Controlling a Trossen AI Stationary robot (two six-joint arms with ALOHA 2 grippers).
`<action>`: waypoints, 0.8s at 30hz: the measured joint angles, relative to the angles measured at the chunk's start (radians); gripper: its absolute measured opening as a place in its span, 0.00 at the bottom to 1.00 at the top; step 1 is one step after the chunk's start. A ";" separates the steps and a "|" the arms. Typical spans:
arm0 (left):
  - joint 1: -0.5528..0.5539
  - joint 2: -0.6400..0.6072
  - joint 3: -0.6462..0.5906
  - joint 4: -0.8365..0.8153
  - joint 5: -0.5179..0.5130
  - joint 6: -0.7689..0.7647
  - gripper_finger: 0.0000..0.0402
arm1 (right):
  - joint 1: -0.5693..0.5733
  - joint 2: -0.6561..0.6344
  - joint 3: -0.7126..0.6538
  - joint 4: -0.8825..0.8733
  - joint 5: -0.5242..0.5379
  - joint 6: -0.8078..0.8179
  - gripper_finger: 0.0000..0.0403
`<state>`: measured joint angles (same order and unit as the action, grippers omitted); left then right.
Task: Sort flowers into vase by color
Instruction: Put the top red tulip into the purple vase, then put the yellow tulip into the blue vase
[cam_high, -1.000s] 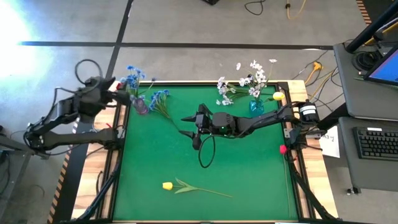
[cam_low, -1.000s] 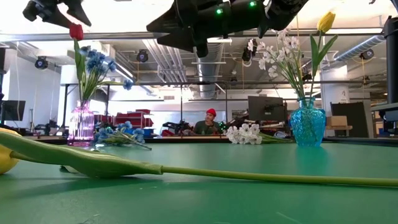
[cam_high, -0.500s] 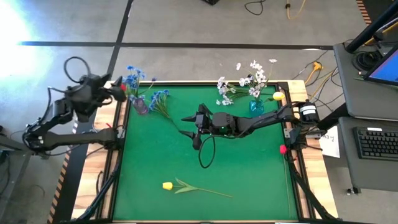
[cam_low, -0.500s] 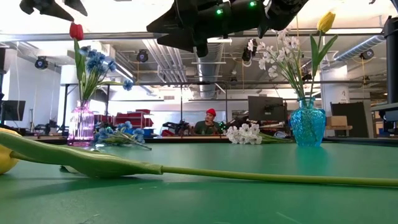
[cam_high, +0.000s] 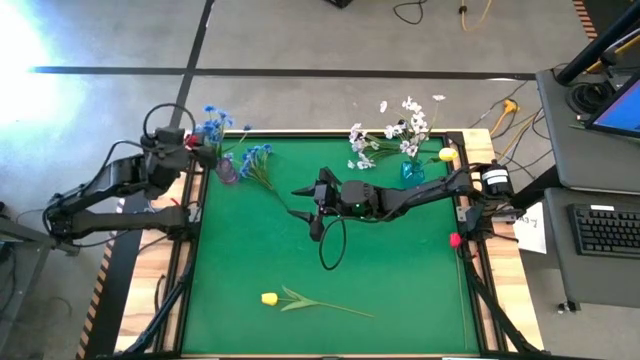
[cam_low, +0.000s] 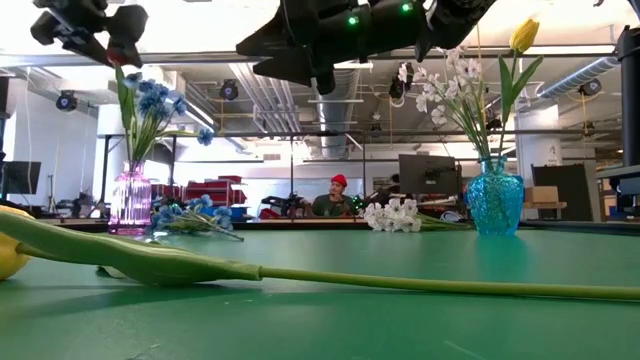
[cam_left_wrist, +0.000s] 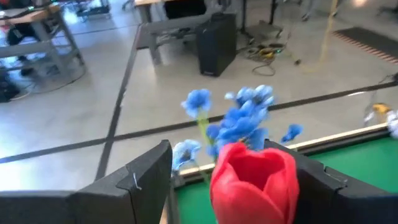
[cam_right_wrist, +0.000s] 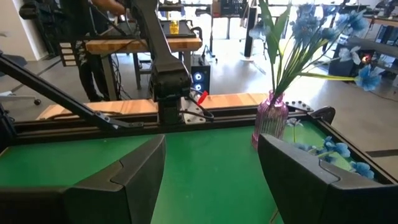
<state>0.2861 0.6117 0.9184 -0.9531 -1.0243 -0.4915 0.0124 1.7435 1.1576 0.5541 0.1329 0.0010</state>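
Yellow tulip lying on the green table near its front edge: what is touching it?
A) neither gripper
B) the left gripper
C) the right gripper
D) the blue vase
A: the yellow tulip lies alone on the mat, with the right gripper mid-table and the left gripper by the pink vase.

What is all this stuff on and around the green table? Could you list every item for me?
pink vase: one, pink glass, far left corner of the table, holding blue flowers.
red tulip: one, red, between the left gripper's fingers by the pink vase.
loose blue flowers: one bunch, blue, lying beside the pink vase.
blue vase: one, blue glass, far right corner, holding white blossoms and a yellow tulip.
loose white blossoms: one spray, white, lying beside the blue vase.
yellow tulip on the table: one, yellow, near edge.
person: one, red cap, in the room behind.
left gripper: dark, by the pink vase.
right gripper: dark, open, above mid-table.
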 joint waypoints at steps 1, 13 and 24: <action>0.000 0.000 0.000 -0.002 -0.003 -0.001 0.59 | 0.000 0.000 0.000 -0.001 0.000 0.000 0.62; -0.001 -0.001 0.141 0.013 0.013 0.121 0.59 | -0.003 0.000 0.000 -0.043 0.009 0.087 0.62; -0.004 0.014 0.168 0.132 0.384 0.263 0.59 | -0.023 -0.003 0.000 -0.265 0.026 0.237 0.62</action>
<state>0.2821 0.6258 1.0863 -0.8208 -0.6400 -0.2282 -0.0105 1.7405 1.1576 0.2895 0.1593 0.2382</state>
